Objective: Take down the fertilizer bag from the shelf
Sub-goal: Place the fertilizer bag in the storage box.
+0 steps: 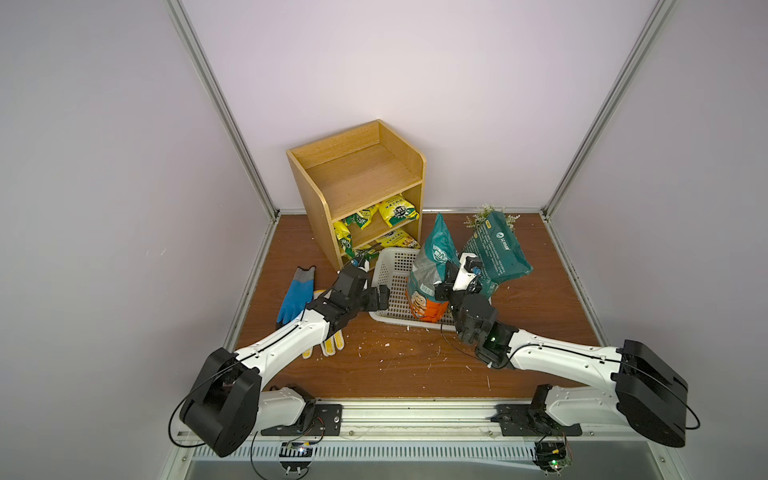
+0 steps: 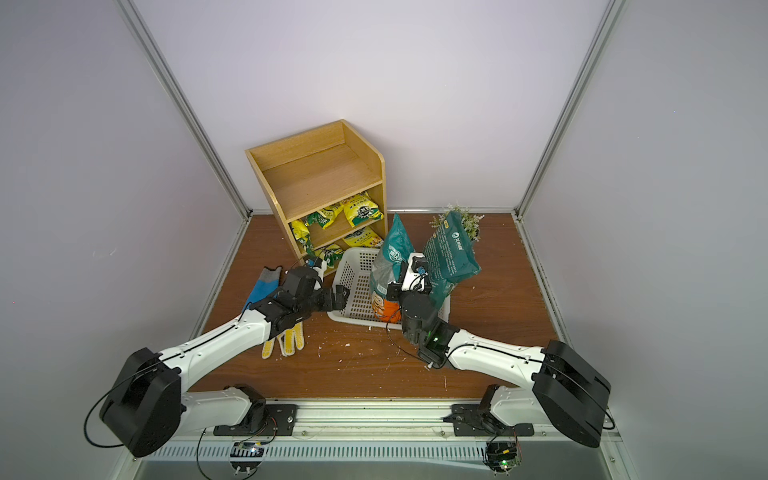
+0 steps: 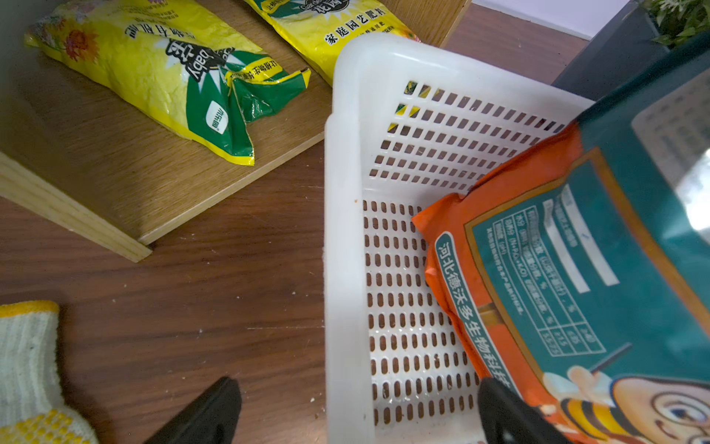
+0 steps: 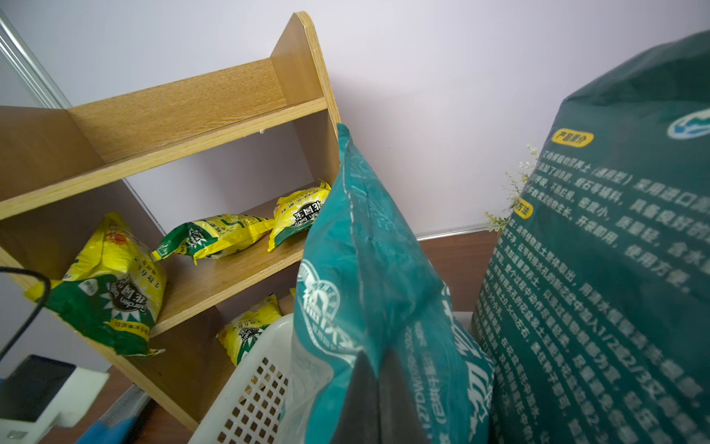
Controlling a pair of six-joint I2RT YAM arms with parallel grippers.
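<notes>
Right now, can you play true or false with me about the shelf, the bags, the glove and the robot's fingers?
1. The top tier of the light-brown wooden shelf is bare. True.
2. The teal and orange bag stands in the white perforated plastic basket. True.
3. The right arm's fingers are open and hold nothing. False: they are shut on the teal and orange bag.
4. The blue rubber glove lies inside the basket. False: it lies on the brown wooden table, apart from the basket.
5. The left arm's fingers are open. True.
</notes>
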